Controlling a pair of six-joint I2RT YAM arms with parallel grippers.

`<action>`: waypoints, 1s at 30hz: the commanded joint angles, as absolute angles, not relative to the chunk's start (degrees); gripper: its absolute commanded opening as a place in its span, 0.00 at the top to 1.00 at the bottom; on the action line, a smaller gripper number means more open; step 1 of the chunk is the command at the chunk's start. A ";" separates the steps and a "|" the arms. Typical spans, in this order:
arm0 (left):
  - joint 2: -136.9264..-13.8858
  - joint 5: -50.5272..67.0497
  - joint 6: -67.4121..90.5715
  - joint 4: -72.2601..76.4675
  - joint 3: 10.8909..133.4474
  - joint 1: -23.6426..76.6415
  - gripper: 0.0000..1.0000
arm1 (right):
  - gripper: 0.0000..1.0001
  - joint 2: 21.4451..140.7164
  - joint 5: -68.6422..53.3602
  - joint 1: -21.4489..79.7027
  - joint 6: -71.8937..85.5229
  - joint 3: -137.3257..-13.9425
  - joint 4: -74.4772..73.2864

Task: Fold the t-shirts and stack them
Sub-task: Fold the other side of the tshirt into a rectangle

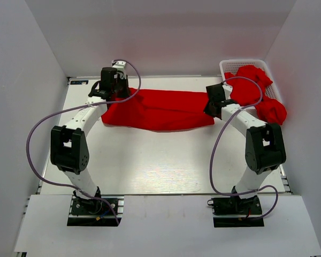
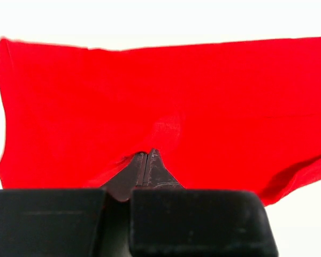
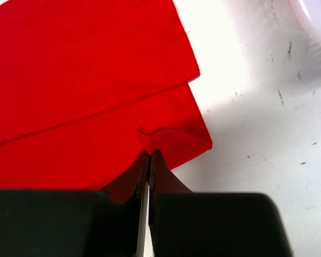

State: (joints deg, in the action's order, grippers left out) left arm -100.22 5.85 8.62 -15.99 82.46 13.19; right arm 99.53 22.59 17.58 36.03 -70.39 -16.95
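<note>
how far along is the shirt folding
No folded stack is visible yet. One red t-shirt lies doubled over lengthwise on the table, left jaws and right jaws shut on its opposite ends. More red t-shirts wait in the white mesh basket, one hanging over its side.

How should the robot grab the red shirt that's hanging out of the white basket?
Probably by the bunched lump of the hanging shirt that spills over the basket's near rim, coming down from above. It lies outside the mesh wall, so nothing blocks a pinch. The right tool is closest, but it is shut on the spread shirt.
</note>
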 commanded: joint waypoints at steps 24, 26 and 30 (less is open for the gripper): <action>-117.41 5.54 -1.05 0.34 98.08 7.56 1.00 | 1.00 109.15 24.87 12.75 36.30 -81.56 -20.65; -119.61 5.54 -0.53 -0.17 100.45 7.56 1.00 | 1.00 110.38 24.70 12.40 36.82 -83.05 -21.44; -125.23 6.58 -0.53 1.30 104.15 6.33 1.00 | 1.00 112.23 23.91 11.78 36.83 -84.64 -21.88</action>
